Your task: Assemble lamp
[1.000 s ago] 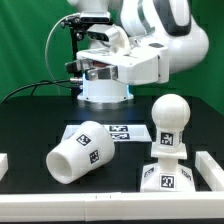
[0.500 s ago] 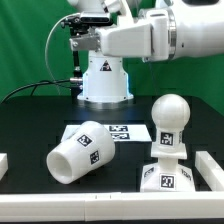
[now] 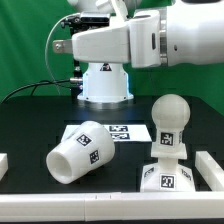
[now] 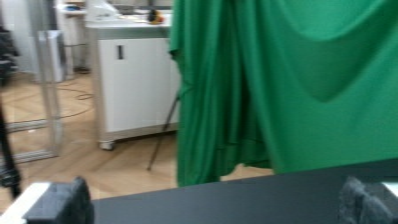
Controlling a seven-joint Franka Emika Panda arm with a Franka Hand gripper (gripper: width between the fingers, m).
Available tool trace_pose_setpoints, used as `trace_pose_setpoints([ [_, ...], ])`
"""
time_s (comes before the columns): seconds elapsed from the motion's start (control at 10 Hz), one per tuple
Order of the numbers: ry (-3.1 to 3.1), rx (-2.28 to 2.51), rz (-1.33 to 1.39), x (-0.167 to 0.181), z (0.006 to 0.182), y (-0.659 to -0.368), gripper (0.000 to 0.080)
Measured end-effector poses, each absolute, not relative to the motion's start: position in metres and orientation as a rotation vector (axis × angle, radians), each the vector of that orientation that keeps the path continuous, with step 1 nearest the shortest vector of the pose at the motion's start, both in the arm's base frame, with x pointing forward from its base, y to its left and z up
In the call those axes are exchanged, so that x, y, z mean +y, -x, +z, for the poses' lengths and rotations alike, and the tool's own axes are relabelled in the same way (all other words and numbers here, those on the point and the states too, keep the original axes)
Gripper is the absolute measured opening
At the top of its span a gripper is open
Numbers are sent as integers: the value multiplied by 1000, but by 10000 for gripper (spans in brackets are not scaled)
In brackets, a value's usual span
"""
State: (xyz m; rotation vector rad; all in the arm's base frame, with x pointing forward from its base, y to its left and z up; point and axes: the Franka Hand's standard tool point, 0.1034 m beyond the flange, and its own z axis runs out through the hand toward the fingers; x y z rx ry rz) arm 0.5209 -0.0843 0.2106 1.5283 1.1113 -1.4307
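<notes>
Taking the marker board (image 3: 118, 132) as the landmark, the shade (image 3: 80, 153) lies tipped on its side on the black table (image 3: 30, 125) just off the board's corner toward the exterior view's left, its wide open mouth turned to that side and a square tag facing the camera. To the exterior view's right of the board stands the blocky base (image 3: 165, 173) with the round-headed bulb (image 3: 169, 118) upright in its top — the two touch, and both are well apart from the shade. Behind the board rises the white robot pedestal (image 3: 103, 82), and the arm (image 3: 130, 42) stretches across the top of the picture, high above every lamp part.

The exterior view shows the gripper. The wrist view does too — the gripper (image 4: 224, 200) shows as two dark fingertips (image 4: 54, 201) at opposite edges of the picture, spread wide with nothing between them. That view looks out past the table edge to a green curtain (image 4: 285, 80) and a white cabinet (image 4: 130, 85), with no lamp part in sight.
</notes>
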Motion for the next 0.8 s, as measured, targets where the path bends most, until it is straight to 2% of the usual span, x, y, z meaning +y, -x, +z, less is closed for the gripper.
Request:
trace_pose_setpoints([
  [0.1, -1562, 1078, -1467, -85, 209, -523, 699],
  [0.3, -1629, 912, -1560, -95, 220, -529, 699],
  [0.5, -1692, 730, -1632, -111, 219, -538, 699],
  [0.8, -1762, 497, -1770, -125, 222, -535, 699],
])
